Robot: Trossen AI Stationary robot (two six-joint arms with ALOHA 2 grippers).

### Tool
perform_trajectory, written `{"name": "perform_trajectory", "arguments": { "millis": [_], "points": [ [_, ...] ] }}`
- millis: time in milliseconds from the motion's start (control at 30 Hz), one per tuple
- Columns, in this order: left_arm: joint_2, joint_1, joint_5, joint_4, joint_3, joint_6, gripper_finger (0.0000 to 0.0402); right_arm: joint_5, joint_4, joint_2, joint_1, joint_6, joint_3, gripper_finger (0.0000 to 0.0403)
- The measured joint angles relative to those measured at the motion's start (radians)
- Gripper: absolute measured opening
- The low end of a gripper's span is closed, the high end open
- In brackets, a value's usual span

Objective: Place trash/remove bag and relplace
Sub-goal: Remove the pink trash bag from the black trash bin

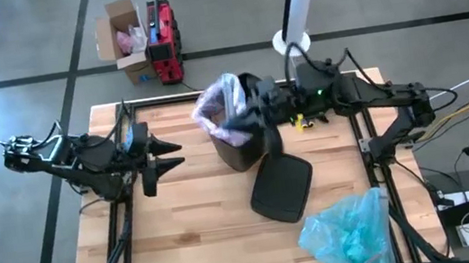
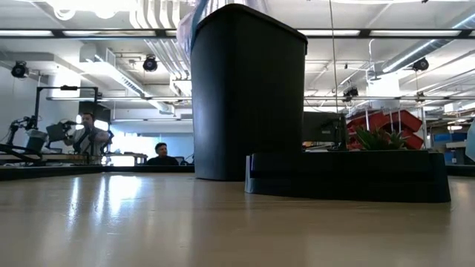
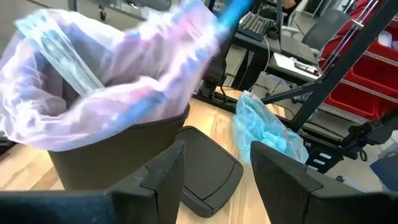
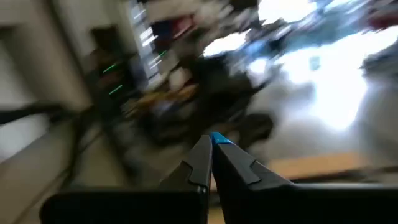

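From above, the black bin (image 1: 241,144) stands on the counter (image 1: 195,246) with the pink bag (image 1: 220,106) still in it, puffed up over the rim. The lid (image 1: 283,187) is off and lies flat just beside the bin. The new blue bag (image 1: 349,230) waits in a heap at the counter's edge, well away from both arms. So I think the job is about at the middle: the lid is off, but the old bag is not out and the new one is not in. I see no loose trash on the counter.

The right end effector (image 1: 247,122) is well above the bin's rim, over the pink plastic. The left end effector (image 1: 169,154) hangs near the bin, not touching it, with its fingers spread partway.

From down low, the bin (image 2: 249,93) and the lid (image 2: 349,176) show, with people far back in the room. No end effector shows here.

From the left wrist, the left end effector (image 3: 214,180) is spread and holds nothing. The pink bag (image 3: 112,81) and the lid (image 3: 205,165) are just ahead of it, and the blue bag (image 3: 267,127) is farther off.

From the right wrist, the right end effector (image 4: 211,162) is pressed together, with a bit of blue tie (image 4: 219,138) pinched at the tips. It looks like it is pulling the bag by that tie.
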Motion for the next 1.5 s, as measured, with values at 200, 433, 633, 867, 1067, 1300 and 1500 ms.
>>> {"name": "perform_trajectory", "arguments": {
  "millis": [200,433,633,867,1067,1300,1500],
  "points": [
    [0.005,0.000,-0.002,-0.001,0.000,0.019,0.0172,-0.058,-0.335,-0.004,0.064,0.143,0.046,0.0002],
    [0.034,0.006,-0.102,-0.020,-0.002,0.027,0.0172,0.162,-0.449,-0.026,0.117,0.134,0.100,0.0002],
    [0.037,0.105,-0.061,-0.059,0.006,-0.034,0.0180,0.220,-0.330,-0.030,0.166,0.062,0.148,0.0002],
    [0.042,0.284,0.090,-0.102,0.008,-0.049,0.0179,0.174,-0.380,-0.029,0.249,0.134,0.139,0.0002],
    [0.062,0.413,0.172,-0.209,0.007,0.017,0.0173,0.168,-0.525,-0.029,0.339,0.296,0.134,0.0002],
    [0.077,0.446,0.328,-0.227,-0.017,0.154,0.0173,0.337,-0.819,-0.048,0.437,0.525,0.133,0.0002],
    [0.096,0.446,0.358,-0.222,-0.050,0.204,0.0181,0.599,-1.062,-0.083,0.486,0.674,0.133,0.0002]
  ]
}}
